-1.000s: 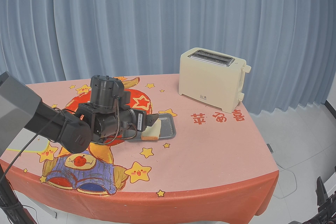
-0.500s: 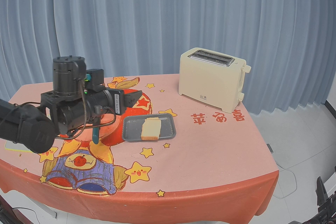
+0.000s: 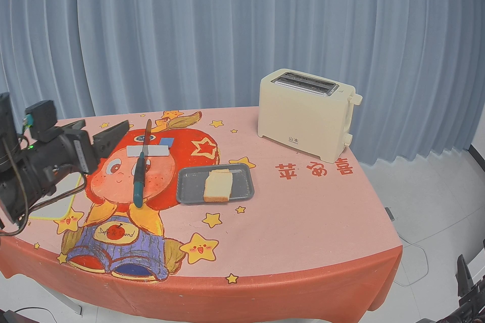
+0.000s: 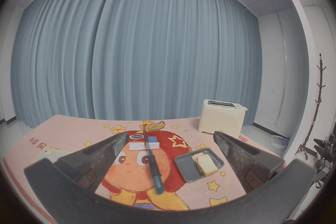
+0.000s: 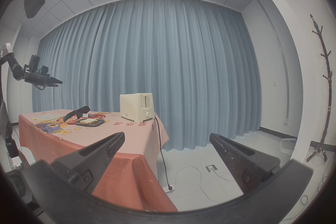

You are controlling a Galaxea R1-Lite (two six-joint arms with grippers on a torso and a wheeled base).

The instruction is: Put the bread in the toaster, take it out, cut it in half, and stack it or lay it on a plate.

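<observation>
Two pieces of bread [image 3: 218, 185] lie stacked on a grey tray [image 3: 191, 187] near the middle of the table, also seen as bread [image 4: 205, 164] on the tray [image 4: 185, 167] in the left wrist view. The cream toaster [image 3: 303, 112] stands at the back right with both slots empty. A knife [image 3: 140, 172] with a teal handle lies left of the tray, its blade over a small white rest. My left gripper [image 3: 103, 127] hangs open over the table's left side, well clear of the bread. My right gripper [image 5: 166, 137] is open, low and off the table's right side.
A pale yellow board [image 3: 55, 203] lies at the table's left edge under the left arm. The toaster [image 5: 137, 107] has a cord hanging off the table's right edge to the floor. Bare cloth lies between tray and toaster and along the front.
My left gripper was at the bread on the tray; it has pulled back to the left and upward. The bread stays on the tray, and the knife has come into sight.
</observation>
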